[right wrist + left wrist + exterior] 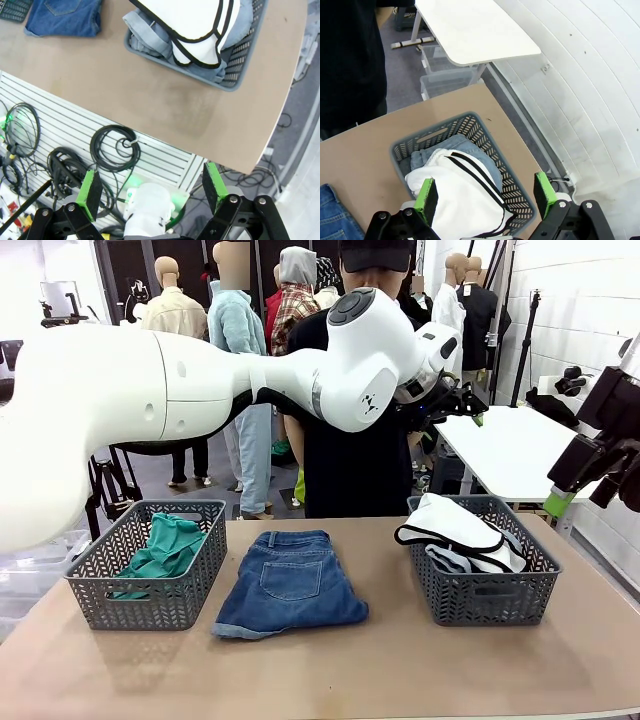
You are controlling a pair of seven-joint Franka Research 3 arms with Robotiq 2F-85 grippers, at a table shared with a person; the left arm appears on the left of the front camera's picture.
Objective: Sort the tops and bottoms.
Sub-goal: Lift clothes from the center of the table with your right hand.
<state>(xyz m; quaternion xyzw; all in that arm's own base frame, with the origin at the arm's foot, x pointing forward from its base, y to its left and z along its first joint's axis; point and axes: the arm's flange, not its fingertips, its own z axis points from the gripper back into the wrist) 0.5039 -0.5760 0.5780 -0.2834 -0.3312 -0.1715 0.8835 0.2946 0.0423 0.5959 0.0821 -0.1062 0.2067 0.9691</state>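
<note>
Brown worktop [330,670] carries two grey baskets with mid-blue denim shorts [290,582] lying flat between them. Teal-green top [165,550] sits in the left basket [150,605]; white shorts with black trim [455,530] lie over faded denim [465,147] in the right basket [485,595]. Left gripper [485,195] hangs above that right basket, jaws spread, holding nothing. Right gripper [150,187] hangs off the worktop's edge, jaws spread too.

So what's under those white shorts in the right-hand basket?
Under the white shorts lies faded grey-blue denim, filling the basket. Whatever sits beneath that is covered.
</note>
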